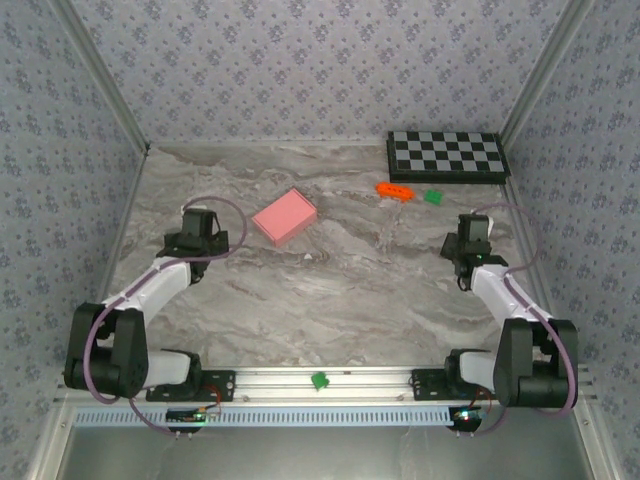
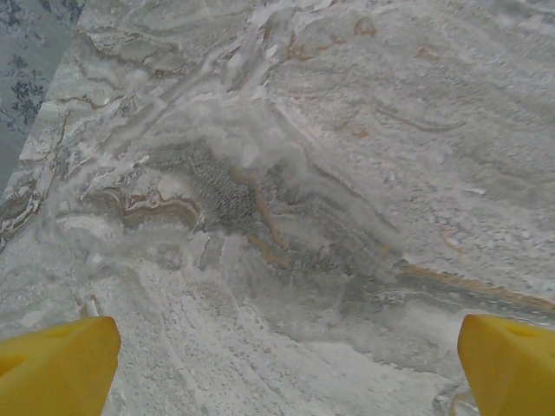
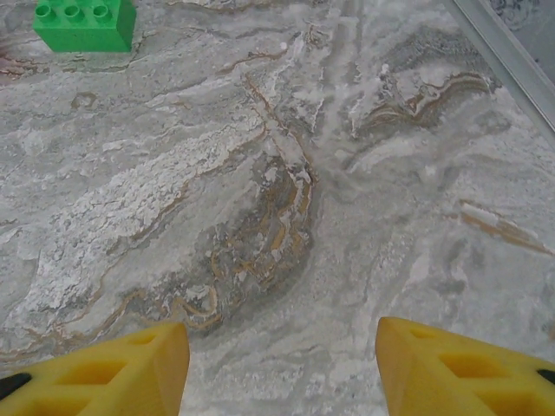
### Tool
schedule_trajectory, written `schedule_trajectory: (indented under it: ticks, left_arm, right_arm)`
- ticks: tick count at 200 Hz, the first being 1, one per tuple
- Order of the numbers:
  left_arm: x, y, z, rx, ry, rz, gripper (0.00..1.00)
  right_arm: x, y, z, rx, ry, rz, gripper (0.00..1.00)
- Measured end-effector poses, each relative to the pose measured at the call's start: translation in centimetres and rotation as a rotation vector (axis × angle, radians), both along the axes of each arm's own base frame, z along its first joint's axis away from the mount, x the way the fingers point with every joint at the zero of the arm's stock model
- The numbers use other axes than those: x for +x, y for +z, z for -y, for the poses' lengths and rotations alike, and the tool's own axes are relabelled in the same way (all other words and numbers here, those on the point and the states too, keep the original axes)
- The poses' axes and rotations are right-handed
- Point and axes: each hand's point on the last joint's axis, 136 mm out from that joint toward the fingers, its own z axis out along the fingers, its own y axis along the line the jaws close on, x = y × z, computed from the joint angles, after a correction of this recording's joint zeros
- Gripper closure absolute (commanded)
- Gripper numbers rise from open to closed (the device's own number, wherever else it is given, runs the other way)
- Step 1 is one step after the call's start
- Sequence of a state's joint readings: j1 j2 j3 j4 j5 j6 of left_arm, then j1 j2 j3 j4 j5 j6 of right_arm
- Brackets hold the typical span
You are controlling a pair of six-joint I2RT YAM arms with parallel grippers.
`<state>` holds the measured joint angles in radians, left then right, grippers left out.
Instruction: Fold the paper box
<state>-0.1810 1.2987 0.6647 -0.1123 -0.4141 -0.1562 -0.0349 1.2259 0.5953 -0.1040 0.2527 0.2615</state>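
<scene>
Hovering with the left hand (image 1: 200,228) spread as wide as it goes, gripping nothing, its yellow fingers (image 2: 56,364) sitting at the bottom corners of the wrist view with bare marbled desk (image 2: 286,173) between them. Hovering likewise with the right hand (image 1: 468,240) released, parted less widely and grasping nothing, framing bare desk with a green block (image 3: 84,23) lying ahead and to the left. Looking outward from the left hand and finding the paper box (image 1: 285,217) lying flat on the desk, just to the right and a little farther back, near but touching neither hand. Reading it from above as a closed flat rectangle, no loose flaps showing, so judging the folding done or close to it. Tracing its long axis on a diagonal, from near-left to far-right, with the near-left short end facing the left hand. Judging the left arm plainly the nearer, and placing the right hand well apart across the desk, closer to the green block, an orange piece (image 1: 394,189) and a chequered board (image 1: 447,156) at the far right. Expecting any coming reach to go rightward from the left hand, meeting that short end first and needing the fingers set across the narrow width, not along the length
</scene>
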Motion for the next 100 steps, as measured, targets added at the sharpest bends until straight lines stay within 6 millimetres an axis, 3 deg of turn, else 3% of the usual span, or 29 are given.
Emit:
schedule_trajectory:
  ticks: [30,100]
  left_arm:
    - [0.3,-1.0,-0.7,0.000,-0.014,0.021,0.00]
    - [1.6,-2.1,-0.3,-0.135,-0.131,0.124,0.00]
  right_arm:
    - [0.7,-0.4,-0.4,0.005,0.071,0.046,0.37]
    - [3.8,1.0,-2.2,0.030,0.250,0.225,0.36]
